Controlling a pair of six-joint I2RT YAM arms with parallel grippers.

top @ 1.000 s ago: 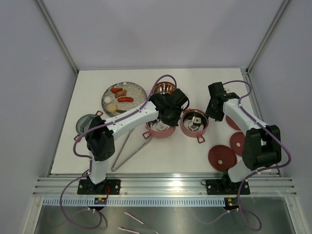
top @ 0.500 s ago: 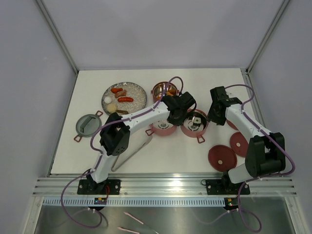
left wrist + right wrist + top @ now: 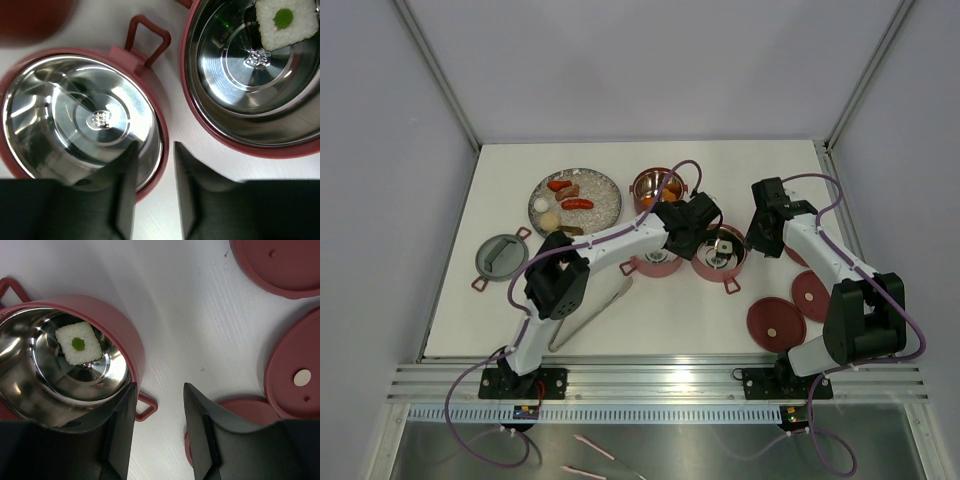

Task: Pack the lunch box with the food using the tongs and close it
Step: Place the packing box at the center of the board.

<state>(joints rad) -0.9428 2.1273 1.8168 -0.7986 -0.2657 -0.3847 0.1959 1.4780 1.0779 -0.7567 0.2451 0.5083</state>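
The left fingers (image 3: 125, 200), parted and empty, hang over the rim of an empty lunch box tier (image 3: 80, 120), the right fingers (image 3: 120, 430) likewise parted beside the second tier (image 3: 131, 340) holding a rice square (image 3: 78, 343), likely to position them, while the tongs (image 3: 595, 315) lie on the tabletop (image 3: 690, 325).

Three round dark-red tiers (image 3: 650, 266) stand open mid-table; the back tier (image 3: 638, 183) holds orange bits (image 3: 666, 196); the right tier (image 3: 712, 274) holds a white square bite (image 3: 77, 344), green-dotted; the middle tier (image 3: 80, 120) is empty; red lids (image 3: 775, 322) lie right; silvery tongs (image 3: 592, 314) lie flat, left.
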